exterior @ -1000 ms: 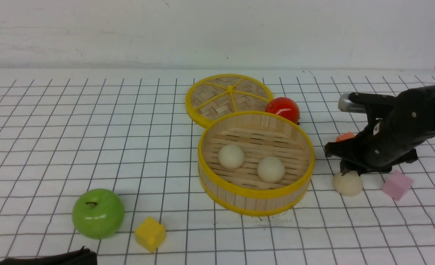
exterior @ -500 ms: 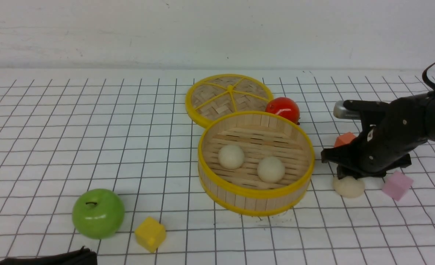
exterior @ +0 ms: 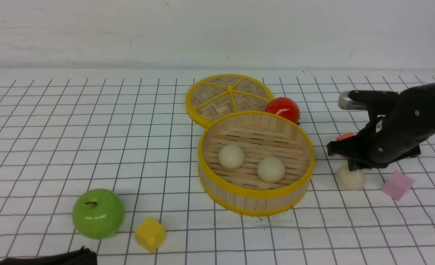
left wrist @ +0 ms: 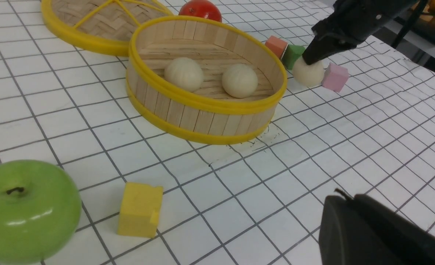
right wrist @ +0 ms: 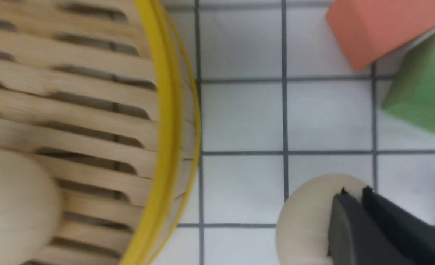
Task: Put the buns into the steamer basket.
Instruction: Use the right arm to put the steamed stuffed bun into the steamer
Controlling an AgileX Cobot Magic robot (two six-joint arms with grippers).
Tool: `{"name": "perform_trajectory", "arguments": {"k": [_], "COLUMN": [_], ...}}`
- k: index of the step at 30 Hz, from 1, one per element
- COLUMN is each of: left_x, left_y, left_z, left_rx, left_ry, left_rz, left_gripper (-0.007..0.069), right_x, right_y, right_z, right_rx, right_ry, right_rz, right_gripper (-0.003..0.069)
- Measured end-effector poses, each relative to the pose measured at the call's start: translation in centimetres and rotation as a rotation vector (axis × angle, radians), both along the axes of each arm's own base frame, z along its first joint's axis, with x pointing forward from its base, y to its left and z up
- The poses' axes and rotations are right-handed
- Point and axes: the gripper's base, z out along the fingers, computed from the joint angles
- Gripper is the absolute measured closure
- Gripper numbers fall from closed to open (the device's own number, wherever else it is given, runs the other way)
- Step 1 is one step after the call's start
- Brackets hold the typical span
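The steamer basket (exterior: 256, 193) stands mid-table and holds two buns (exterior: 231, 156) (exterior: 271, 169); both also show in the left wrist view (left wrist: 184, 73) (left wrist: 239, 80). The third bun (exterior: 351, 178) is just right of the basket, beside its rim (right wrist: 166, 110). My right gripper (exterior: 352, 166) comes down on this bun's top, jaws nearly together and pinching it (right wrist: 306, 221). The bun looks drawn upward; whether it touches the table is unclear. My left gripper (left wrist: 344, 197) is shut and empty, well above the table at the near left.
The flat woven lid (exterior: 228, 95) and a red fruit (exterior: 282, 108) lie behind the basket. A pink cube (exterior: 397, 185), an orange block (exterior: 345, 136) and a green block (right wrist: 423, 95) crowd the third bun. A green apple (exterior: 98, 213) and yellow cube (exterior: 150, 233) sit near left.
My right gripper pressed down onto the third bun, flattening it, then rose a little. The bun now stands taller and slightly higher under the jaws. The left arm has not moved.
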Motion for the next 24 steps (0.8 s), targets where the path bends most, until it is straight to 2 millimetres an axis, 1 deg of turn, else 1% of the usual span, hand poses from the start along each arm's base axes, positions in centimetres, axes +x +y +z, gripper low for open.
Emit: {"name": "perform_trajectory", "arguments": {"k": [2,3,4,5,7,8,9,10,12,13,16,17,18,19,21,23,24], "left_x": [0.0,0.0,0.0,0.0,0.0,0.0,0.0,0.0,0.0,0.0,0.0,0.0,0.0,0.0,0.0,0.0,0.0], "left_y": [0.0,0.0,0.0,0.0,0.0,0.0,0.0,0.0,0.0,0.0,0.0,0.0,0.0,0.0,0.0,0.0,0.0], "left_z": [0.0,0.0,0.0,0.0,0.0,0.0,0.0,0.0,0.0,0.0,0.0,0.0,0.0,0.0,0.0,0.0,0.0], "left_rx": [0.0,0.0,0.0,0.0,0.0,0.0,0.0,0.0,0.0,0.0,0.0,0.0,0.0,0.0,0.001,0.001,0.001], "left_ry": [0.0,0.0,0.0,0.0,0.0,0.0,0.0,0.0,0.0,0.0,0.0,0.0,0.0,0.0,0.001,0.001,0.001], "left_rz": [0.0,0.0,0.0,0.0,0.0,0.0,0.0,0.0,0.0,0.0,0.0,0.0,0.0,0.0,0.0,0.0,0.0], "left_gripper": [0.0603,0.0603,0.0603,0.0601,0.0599,0.0597,0.0597,0.0596,0.0595,0.0593,0.0588,0.0588,0.0587,0.0586,0.0585,0.0585,0.0585], "right_x": [-0.3,-0.4,-0.4,-0.4,-0.2,0.1,0.2,0.9,1.9,2.6,4.5,4.7,5.6,5.9,6.6,6.9,7.0], "right_y": [0.4,1.0,1.9,3.0,4.6,5.9,5.9,7.3,8.6,9.2,10.0,10.1,10.5,10.7,11.0,11.1,11.1], "right_z": [1.7,2.9,4.3,5.2,6.2,6.2,6.3,5.8,4.6,3.4,1.3,0.9,-0.3,-0.9,-2.2,-3.0,-3.1], "right_rx": [0.004,0.007,0.01,0.018,0.032,0.041,0.042,0.051,0.06,0.064,0.092,0.092,0.11,0.115,0.125,0.129,0.131], "right_ry": [-0.039,-0.075,-0.116,-0.149,-0.189,-0.201,-0.205,-0.213,-0.208,-0.197,-0.206,-0.201,-0.209,-0.207,-0.194,-0.193,-0.196], "right_rz": [0.025,0.052,0.092,0.13,0.175,0.207,0.207,0.231,0.245,0.247,0.23,0.229,0.215,0.21,0.2,0.194,0.192], "right_gripper": [0.0655,0.0655,0.0653,0.0651,0.065,0.0649,0.0649,0.0648,0.0645,0.0642,0.0624,0.0622,0.0596,0.0578,0.0514,0.0434,0.0375]}}
